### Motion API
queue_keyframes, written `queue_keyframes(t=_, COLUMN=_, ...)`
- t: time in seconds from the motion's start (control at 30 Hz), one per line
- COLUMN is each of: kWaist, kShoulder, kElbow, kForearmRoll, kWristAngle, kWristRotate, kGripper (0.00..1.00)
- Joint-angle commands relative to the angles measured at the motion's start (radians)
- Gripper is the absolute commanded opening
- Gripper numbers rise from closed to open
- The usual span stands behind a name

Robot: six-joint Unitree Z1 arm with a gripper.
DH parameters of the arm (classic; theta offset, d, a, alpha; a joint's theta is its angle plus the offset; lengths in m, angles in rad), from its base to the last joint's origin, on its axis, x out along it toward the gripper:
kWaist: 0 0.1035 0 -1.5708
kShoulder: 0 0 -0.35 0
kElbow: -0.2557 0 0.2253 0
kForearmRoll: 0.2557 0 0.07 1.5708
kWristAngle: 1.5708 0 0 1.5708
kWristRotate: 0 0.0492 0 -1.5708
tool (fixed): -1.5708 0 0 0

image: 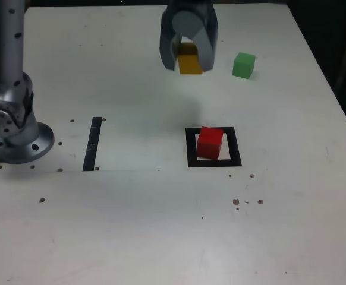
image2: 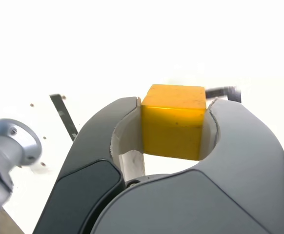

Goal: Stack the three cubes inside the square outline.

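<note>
Exterior view shows my gripper point(image: 189, 59) at the top middle, jaws squeezed on the yellow cube point(image: 190, 62), and I must bring it down the frame to the red cube point(image: 210, 142) in the square point(image: 214, 162).

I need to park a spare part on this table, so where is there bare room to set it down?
The widest bare stretch is the near table, below the black strip and square outline. Also free: between strip and outline. Crowded: the far side, where the gripper holds the yellow cube beside the green cube, and the outline holding the red cube.
</note>
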Motion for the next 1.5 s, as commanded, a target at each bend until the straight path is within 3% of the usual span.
queue_keyframes(t=0.0, kWaist=-0.123, kShoulder=0.033, kElbow=-0.012, kForearmRoll=-0.006, kWristAngle=-0.003, kWristRotate=-0.034, kGripper=0.26)
queue_keyframes(t=0.2, kWaist=-0.233, kShoulder=0.115, kElbow=-0.04, kForearmRoll=-0.025, kWristAngle=-0.009, kWristRotate=-0.097, kGripper=0.26)
queue_keyframes(t=0.43, kWaist=-0.275, kShoulder=0.145, kElbow=-0.033, kForearmRoll=-0.03, kWristAngle=-0.022, kWristRotate=-0.126, kGripper=0.26)
queue_keyframes(t=1.47, kWaist=-0.196, kShoulder=0.194, kElbow=0.029, kForearmRoll=-0.106, kWristAngle=-0.03, kWristRotate=-0.066, kGripper=0.26)
